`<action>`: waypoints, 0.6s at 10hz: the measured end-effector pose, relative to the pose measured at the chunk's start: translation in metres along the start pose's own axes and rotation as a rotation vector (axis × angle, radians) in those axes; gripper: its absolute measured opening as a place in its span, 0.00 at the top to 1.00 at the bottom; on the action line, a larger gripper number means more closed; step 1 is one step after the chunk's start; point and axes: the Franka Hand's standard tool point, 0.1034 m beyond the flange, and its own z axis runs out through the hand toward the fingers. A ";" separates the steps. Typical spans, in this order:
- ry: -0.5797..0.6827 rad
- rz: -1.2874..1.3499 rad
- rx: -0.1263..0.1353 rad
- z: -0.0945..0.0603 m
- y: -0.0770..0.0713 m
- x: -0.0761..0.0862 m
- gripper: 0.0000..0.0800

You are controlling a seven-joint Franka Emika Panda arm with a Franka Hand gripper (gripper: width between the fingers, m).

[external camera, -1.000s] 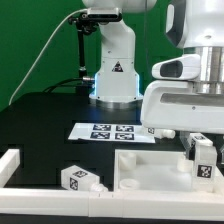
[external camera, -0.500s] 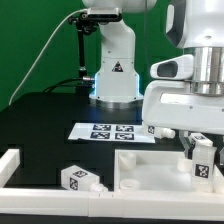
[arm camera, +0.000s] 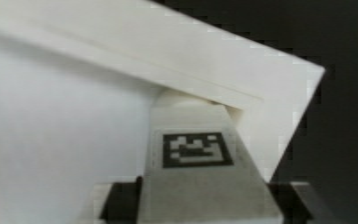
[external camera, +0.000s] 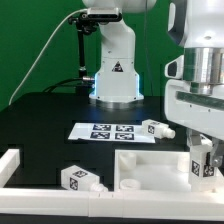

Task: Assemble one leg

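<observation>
My gripper (external camera: 204,163) is shut on a leg (external camera: 203,157), a small white blocky peg with black-and-white tags. It holds the leg upright over the corner of the big white panel (external camera: 150,163) at the exterior view's right. In the wrist view the leg (arm camera: 197,150) runs from between the dark fingers (arm camera: 123,200) of the gripper (arm camera: 208,206) down to the panel's corner (arm camera: 87,110). Its stub end is hidden, and I cannot tell whether it touches the panel. A second leg (external camera: 82,180) lies to the left of the panel. A third (external camera: 158,129) lies beside the marker board.
The marker board (external camera: 105,131) lies flat behind the panel. A white raised wall (external camera: 10,164) borders the work area at the left and front. The robot's base (external camera: 114,70) stands at the back. Black table lies at the back left.
The wrist has turned and the hand has shifted to the exterior view's right, uncovering the leg beside the marker board. The held leg stays at the panel's corner.
</observation>
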 end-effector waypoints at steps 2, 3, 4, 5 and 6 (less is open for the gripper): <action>-0.002 0.092 0.001 0.000 0.000 -0.001 0.64; -0.002 0.140 0.001 0.000 0.000 -0.001 0.64; -0.003 0.177 0.001 0.000 0.000 -0.002 0.64; -0.012 0.273 0.003 0.000 -0.001 -0.002 0.64; -0.032 0.431 0.005 -0.001 -0.001 -0.001 0.64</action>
